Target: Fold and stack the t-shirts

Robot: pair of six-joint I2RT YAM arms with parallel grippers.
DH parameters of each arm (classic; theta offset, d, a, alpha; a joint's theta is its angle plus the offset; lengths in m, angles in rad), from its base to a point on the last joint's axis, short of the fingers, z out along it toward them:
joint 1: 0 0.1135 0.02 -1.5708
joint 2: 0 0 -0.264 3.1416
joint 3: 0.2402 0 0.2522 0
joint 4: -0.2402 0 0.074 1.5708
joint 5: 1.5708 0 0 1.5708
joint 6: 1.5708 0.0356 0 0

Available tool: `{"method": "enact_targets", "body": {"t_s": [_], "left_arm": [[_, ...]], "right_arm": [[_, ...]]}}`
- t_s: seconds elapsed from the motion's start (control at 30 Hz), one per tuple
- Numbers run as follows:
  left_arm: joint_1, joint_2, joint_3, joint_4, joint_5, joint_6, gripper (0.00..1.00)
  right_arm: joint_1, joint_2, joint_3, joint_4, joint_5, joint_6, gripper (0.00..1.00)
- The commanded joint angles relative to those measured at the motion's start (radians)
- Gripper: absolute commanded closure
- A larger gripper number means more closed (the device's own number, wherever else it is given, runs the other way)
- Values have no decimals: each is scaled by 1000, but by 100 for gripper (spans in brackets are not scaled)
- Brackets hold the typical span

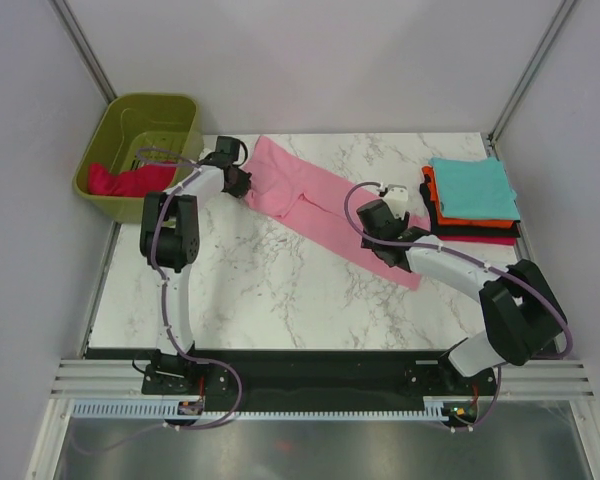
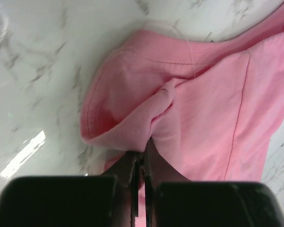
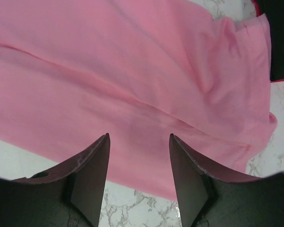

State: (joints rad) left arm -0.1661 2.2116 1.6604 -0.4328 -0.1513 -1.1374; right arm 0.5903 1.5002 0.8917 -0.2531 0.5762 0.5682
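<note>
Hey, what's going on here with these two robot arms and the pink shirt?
The left gripper is shut on one end of the pink shirt, which lies stretched across the marble table. The right gripper hangs open over the other end. Folded shirts sit stacked at the right, and a red shirt lies in the green basket.

Honestly can't spot a single readable word, logo or number anywhere from where I'm standing, not on the pink t-shirt (image 1: 310, 200), the folded stack (image 1: 470, 186) or the green basket (image 1: 156, 120).
</note>
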Motion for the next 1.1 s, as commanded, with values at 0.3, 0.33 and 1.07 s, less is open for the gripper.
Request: {"method": "enact_targets", "body": {"t_s": [0.3, 0.33, 1.07], "left_arm": [[53, 126, 271, 31, -10, 45, 98], [53, 138, 294, 32, -13, 44, 98], [53, 356, 460, 249, 61, -10, 98]], "right_arm": [[-10, -46, -31, -35, -61, 2, 38], [-9, -43, -43, -32, -58, 7, 38], [-9, 167, -161, 26, -219, 114, 47]]}}
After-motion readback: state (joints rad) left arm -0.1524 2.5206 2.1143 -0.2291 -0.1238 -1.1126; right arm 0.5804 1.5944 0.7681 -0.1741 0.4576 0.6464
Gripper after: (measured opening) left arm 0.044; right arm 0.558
